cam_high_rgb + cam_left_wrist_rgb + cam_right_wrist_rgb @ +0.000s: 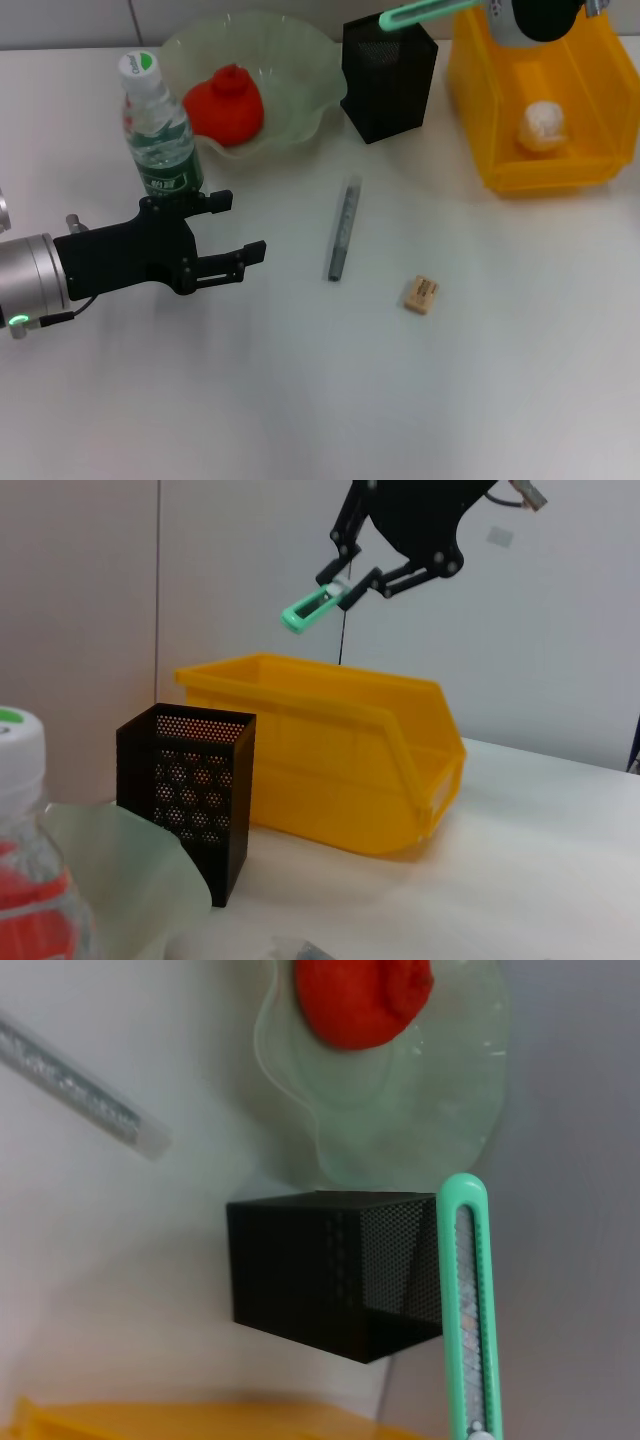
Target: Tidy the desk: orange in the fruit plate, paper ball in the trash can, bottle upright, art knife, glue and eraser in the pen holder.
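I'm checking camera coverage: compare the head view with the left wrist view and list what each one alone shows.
Only the head view shows the left claw, open beside the upright bottle, plus the glue and eraser on the desk, the orange, and the paper ball in the trash can. Only the left wrist view shows the right claw shut on the art knife, held in the air above the trash can. Both show the pen holder, trash can, fruit plate, bottle and knife.

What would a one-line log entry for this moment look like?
right gripper: holds art knife above pen holder | left gripper: open beside upright bottle | glue, eraser: on desk
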Action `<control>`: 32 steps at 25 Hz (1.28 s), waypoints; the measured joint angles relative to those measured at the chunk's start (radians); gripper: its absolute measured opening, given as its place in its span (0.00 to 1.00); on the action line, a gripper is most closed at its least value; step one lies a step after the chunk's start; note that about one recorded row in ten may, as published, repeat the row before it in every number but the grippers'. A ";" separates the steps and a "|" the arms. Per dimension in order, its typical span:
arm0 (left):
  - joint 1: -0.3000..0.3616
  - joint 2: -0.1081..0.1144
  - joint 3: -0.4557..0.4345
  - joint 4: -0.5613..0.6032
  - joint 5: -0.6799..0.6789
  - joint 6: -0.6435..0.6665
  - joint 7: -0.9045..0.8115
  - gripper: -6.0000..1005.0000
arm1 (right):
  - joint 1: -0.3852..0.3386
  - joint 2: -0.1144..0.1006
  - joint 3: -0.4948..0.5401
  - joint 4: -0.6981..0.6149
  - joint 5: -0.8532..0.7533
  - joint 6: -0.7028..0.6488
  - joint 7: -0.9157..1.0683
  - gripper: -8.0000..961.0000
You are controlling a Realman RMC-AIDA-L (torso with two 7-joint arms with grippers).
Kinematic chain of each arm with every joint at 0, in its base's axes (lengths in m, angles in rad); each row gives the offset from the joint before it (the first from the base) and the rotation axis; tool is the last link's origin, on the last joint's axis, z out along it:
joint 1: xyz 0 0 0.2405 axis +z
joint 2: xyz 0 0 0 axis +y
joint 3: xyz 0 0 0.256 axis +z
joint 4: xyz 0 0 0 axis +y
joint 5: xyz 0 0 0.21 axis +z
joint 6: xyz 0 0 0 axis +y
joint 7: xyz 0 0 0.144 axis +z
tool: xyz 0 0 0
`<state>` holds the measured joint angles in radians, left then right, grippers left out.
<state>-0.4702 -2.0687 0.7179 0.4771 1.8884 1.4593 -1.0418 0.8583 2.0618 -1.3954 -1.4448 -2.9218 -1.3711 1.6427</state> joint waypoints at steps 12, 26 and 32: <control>0.021 -0.001 -0.002 -0.036 -0.056 -0.014 0.044 0.81 | -0.052 -0.005 -0.010 0.090 -0.002 0.273 -0.267 0.21; 0.029 -0.001 -0.003 -0.070 -0.089 -0.061 0.101 0.81 | -0.142 0.018 -0.097 0.208 -0.001 0.641 -0.539 0.22; 0.027 -0.001 -0.004 -0.090 -0.103 -0.072 0.130 0.81 | -0.169 0.024 -0.111 0.288 0.000 0.844 -0.711 0.22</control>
<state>-0.4433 -2.0694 0.7137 0.3870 1.7858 1.3871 -0.9122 0.6897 2.0856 -1.5068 -1.1565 -2.9217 -0.5271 0.9313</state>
